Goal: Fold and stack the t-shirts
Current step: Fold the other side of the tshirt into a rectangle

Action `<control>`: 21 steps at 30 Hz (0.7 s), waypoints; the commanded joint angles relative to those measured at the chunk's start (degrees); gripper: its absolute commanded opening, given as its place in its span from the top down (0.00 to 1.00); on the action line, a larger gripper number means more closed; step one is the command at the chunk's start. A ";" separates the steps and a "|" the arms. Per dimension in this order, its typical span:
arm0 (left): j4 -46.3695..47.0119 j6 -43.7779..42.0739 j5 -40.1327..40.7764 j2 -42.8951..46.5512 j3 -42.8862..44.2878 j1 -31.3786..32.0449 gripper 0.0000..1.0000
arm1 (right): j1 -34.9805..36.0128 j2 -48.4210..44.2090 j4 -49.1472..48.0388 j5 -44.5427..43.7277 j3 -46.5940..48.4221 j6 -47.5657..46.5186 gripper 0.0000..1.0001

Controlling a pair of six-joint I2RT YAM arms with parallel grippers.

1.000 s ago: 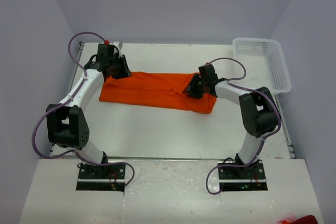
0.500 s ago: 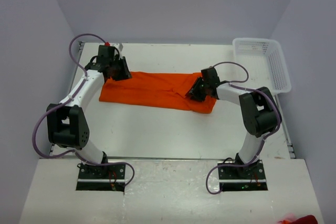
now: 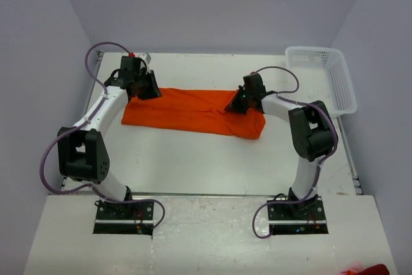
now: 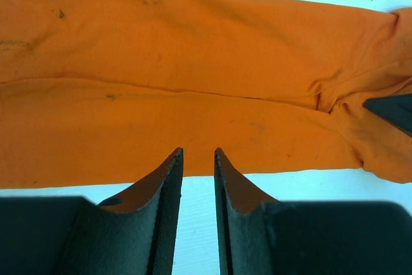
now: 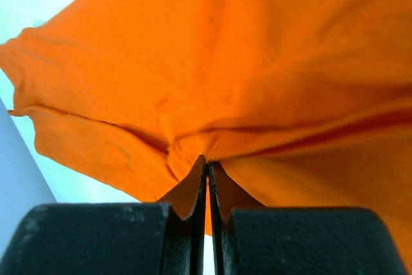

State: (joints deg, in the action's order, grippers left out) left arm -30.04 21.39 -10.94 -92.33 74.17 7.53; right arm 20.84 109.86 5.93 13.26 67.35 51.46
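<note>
- Orange t-shirt (image 3: 193, 111): lies in a long folded band across the middle of the white table (image 3: 193, 159).
- Left gripper (image 4: 196, 152): jaws narrowly apart, tips at the shirt's left end.
- Right gripper (image 5: 206, 162): jaws clamped on a pinch of cloth at the shirt's right end.
- White basket (image 3: 320, 50): far right corner, apart from the shirt.

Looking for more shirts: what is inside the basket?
The basket shows only its white mesh floor, no cloth. Its walls may hide a thin strip along the edges.
</note>
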 commanded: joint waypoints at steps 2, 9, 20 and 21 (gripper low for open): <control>1.30 -1.79 -0.57 0.14 -0.52 -0.15 0.73 | -0.36 1.66 -0.57 3.17 6.72 -4.08 1.00; 1.21 -1.52 -1.80 -0.13 -0.61 -0.15 0.73 | -1.42 17.39 12.57 12.32 35.26 -16.54 0.50; 6.92 -0.83 -15.50 -1.88 -1.57 10.10 0.76 | 0.43 -16.85 10.85 -7.61 0.26 -19.03 0.30; 9.02 -0.47 -17.86 -2.67 -1.23 11.79 0.76 | 1.04 -19.22 11.20 -9.37 -3.85 -19.12 0.30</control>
State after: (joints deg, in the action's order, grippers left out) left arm -27.24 21.26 -19.38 -93.32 72.40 13.63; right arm 20.62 99.81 16.25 11.53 69.14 34.22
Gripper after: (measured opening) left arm 0.242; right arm 0.696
